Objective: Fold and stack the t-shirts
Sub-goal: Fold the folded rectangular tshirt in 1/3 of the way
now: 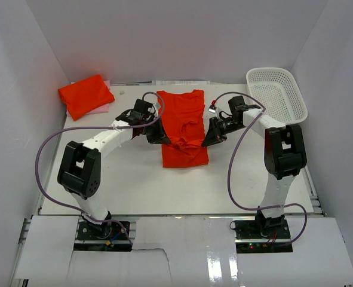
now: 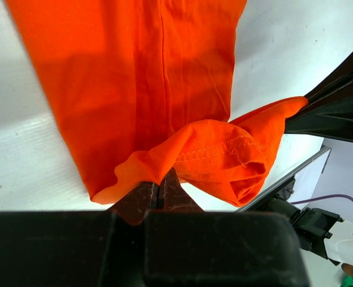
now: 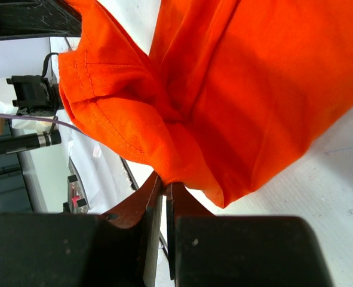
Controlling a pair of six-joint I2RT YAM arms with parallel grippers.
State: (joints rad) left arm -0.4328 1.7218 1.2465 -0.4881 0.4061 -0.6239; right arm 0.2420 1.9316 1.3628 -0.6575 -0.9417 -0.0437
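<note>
Left gripper is clamping a fold of the spread t-shirt, jaws pressed together with fabric pinched at the tips. Right gripper is doing the same on the opposite side, jaws squeezed tight on a bunched fold next to a stitched hem. Both are sitting at the side edges of the shirt's near half, facing each other. Cloth between them is bunching into a raised ridge. Rest of the shirt is lying flat in the middle of the desk, running lengthwise from near the far edge toward the centre. Its near end is lying past the ridge, toward the arm bases. Second t-shirt, folded, is sitting in the far left corner on top of a pale pink sheet. White mesh basket is sitting at the far right corner, well apart from both shirts.
</note>
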